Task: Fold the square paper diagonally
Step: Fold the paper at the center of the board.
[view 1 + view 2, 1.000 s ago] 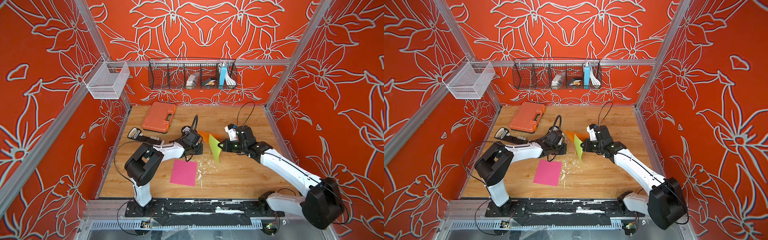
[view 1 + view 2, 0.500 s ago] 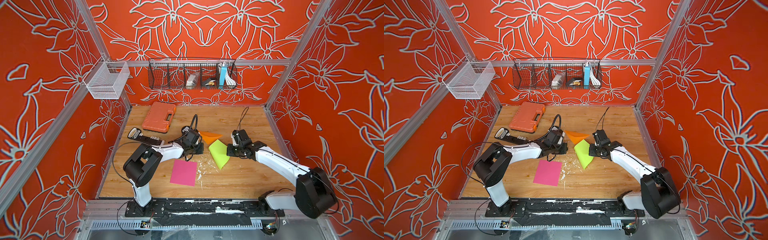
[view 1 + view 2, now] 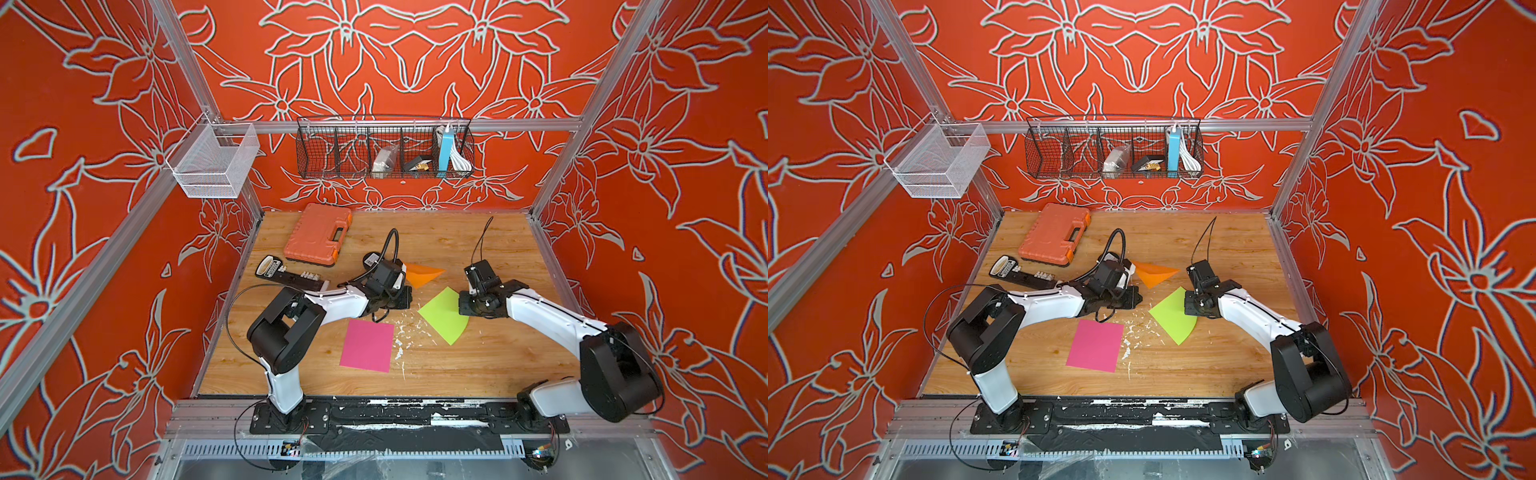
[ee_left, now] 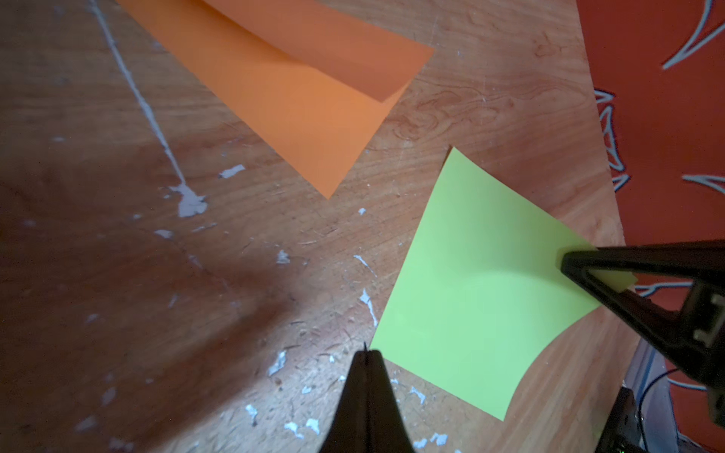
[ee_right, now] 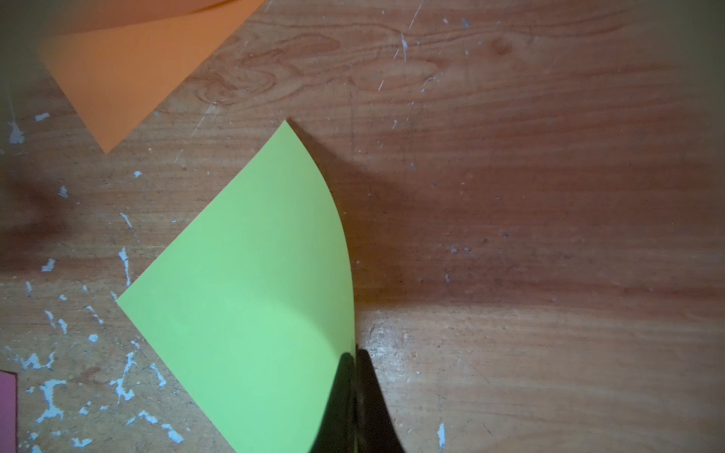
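The square green paper (image 3: 442, 318) (image 3: 1173, 316) lies mid-table as a diamond. Its right corner curls up into my right gripper (image 3: 462, 303) (image 5: 355, 355), which is shut on that corner. In the right wrist view the green paper (image 5: 251, 306) bows upward toward the jaws. My left gripper (image 3: 409, 297) (image 4: 367, 353) is shut on nothing, low over the wood just beside the paper's left corner (image 4: 372, 347). The left wrist view shows the green paper (image 4: 482, 282) with the right gripper's fingertips (image 4: 569, 266) pinching its far corner.
A folded orange paper (image 3: 422, 274) (image 4: 298, 102) lies just behind the green one. A flat pink paper (image 3: 368, 345) lies nearer the front. An orange tool case (image 3: 318, 235) and a black bit holder (image 3: 286, 274) sit at the back left. White flecks (image 3: 401, 332) dot the wood.
The right gripper has brought the green paper down from standing on edge to lying nearly flat and drawn it to the right. The left gripper has barely moved.
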Tool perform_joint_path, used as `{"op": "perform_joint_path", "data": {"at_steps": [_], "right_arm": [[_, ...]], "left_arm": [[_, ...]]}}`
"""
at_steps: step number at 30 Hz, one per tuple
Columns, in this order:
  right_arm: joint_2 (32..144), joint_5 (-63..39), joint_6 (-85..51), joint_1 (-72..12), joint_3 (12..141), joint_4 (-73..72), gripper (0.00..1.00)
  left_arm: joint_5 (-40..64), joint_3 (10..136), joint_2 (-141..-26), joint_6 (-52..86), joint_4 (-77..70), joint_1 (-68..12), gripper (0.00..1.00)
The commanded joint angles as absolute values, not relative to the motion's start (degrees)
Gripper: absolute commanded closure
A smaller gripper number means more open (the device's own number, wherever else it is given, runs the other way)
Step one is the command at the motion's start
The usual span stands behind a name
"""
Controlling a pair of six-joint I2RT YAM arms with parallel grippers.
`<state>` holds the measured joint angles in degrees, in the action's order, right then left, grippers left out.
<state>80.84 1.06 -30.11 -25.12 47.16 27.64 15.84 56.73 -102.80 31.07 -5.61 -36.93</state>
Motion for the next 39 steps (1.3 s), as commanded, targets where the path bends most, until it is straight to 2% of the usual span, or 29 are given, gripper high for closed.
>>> {"op": "perform_joint_path", "data": {"at_steps": [1, 6, 28, 39], "right_arm": [[80.18, 0.0, -30.08, -24.96, 46.97, 27.63, 1.0], [79.37, -0.26, -31.09, -24.96, 46.06, 26.73, 1.0], [77.66, -2.98, -30.18, -24.96, 45.24, 25.16, 1.0], [79.55, -16.87, -29.65, -25.65, 44.5, 15.51, 1.0]], "left_arm": [[18.92, 57.97, -104.91, 30.45, -7.21, -38.51, 0.95], [22.61, 58.87, -107.53, 31.9, -8.74, -39.11, 0.98], [23.75, 63.35, -114.07, 32.05, -6.43, -39.73, 1.0], [23.95, 65.02, -116.26, 32.11, -4.79, -39.81, 1.0]]}}
